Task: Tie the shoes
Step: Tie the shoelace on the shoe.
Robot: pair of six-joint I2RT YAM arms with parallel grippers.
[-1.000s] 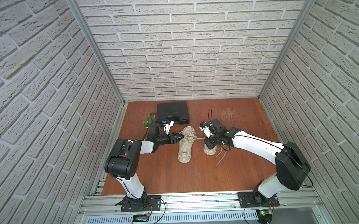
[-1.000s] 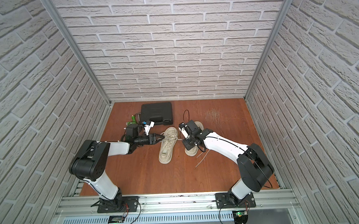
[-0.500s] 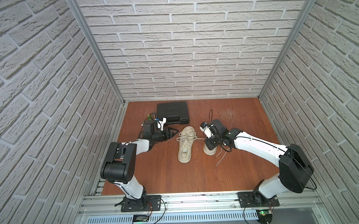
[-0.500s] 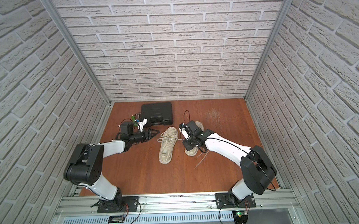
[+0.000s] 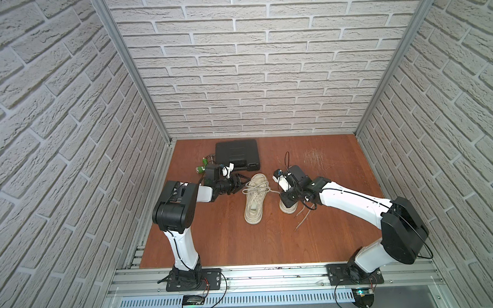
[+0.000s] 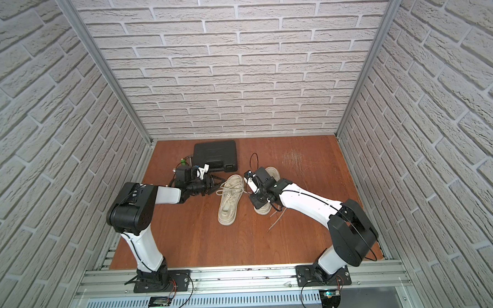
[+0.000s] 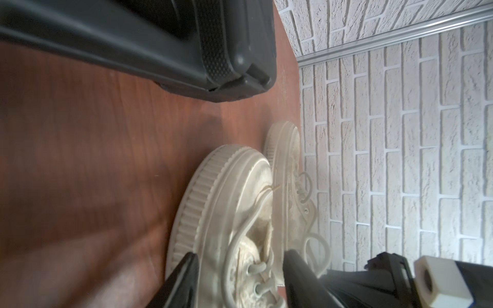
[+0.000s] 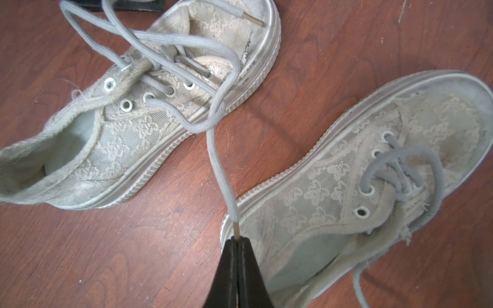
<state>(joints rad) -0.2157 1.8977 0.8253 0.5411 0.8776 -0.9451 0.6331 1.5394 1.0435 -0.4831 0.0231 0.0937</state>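
Brown wooden tabletop (image 5: pixel 215 242) boxed in by white brick-look walls, with a metal rail (image 5: pixel 273 273) along the near edge where both arms are bolted down. Going in from there, a loose lace end (image 5: pixel 302 219) trails toward the near side from the right-hand shoe (image 5: pixel 287 208). The shoes sit side by side about mid-table, soles down, toes pointing at the far wall, with a small gap between them.

The right gripper (image 8: pixel 237 242) hangs over the right-hand shoe, jaws pressed tight on the very tip of a lace (image 8: pixel 217 160) that belongs to the left-hand shoe (image 5: pixel 254 208). That lace runs fairly straight across the gap. The rest of that shoe's lacing lies in loose loops over its front half.

The left gripper (image 5: pixel 240 181) comes in low from the left at the toe end, jaws spread. In the wrist view, lace loops show between its fingers (image 7: pixel 184 272), but I can't tell if they touch anything.

Farther back a black case (image 5: pixel 237 155) lies flat, with some small green thing (image 5: pixel 200 169) just left of it.
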